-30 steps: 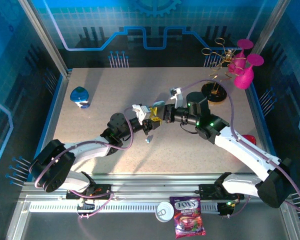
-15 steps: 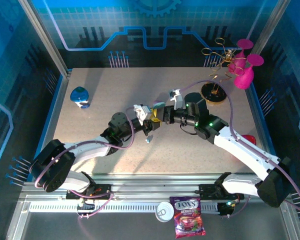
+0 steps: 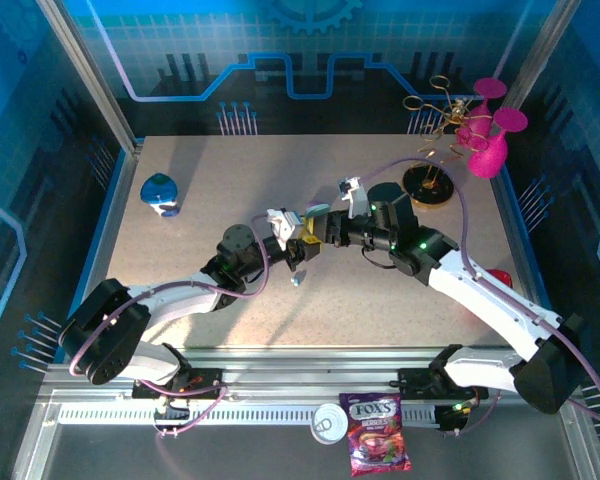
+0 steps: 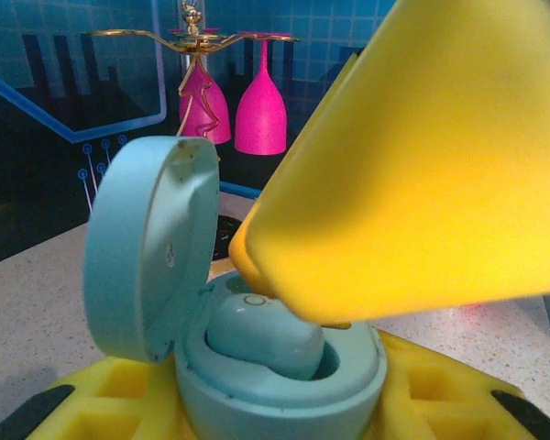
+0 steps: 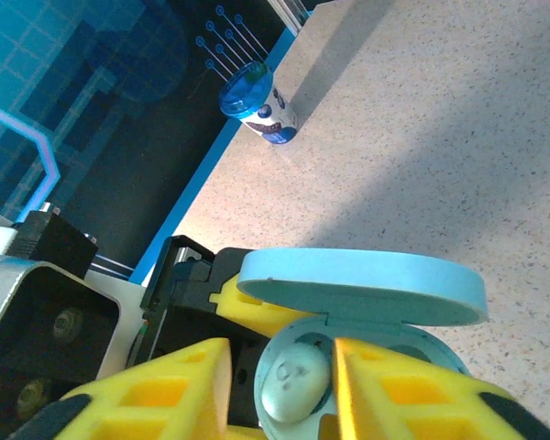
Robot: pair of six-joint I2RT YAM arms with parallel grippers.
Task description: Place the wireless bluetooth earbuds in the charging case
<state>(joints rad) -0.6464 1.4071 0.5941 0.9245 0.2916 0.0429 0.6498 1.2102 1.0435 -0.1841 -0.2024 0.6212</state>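
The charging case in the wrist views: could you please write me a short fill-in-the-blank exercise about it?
1. The charging case, held by the left gripper, has its lid ____.
2. An earbud sits ____ the case.
3. A loose earbud lies on the ____.
Missing words: open; inside; table.

In the left wrist view, the upper right part of the charging case [image 4: 284,403] was covered by a blurred yellow finger [image 4: 422,165], and the case was cut off at the bottom edge. From above, a speck [image 3: 295,281] on the desk [image 3: 210,200] was too small to be identified.
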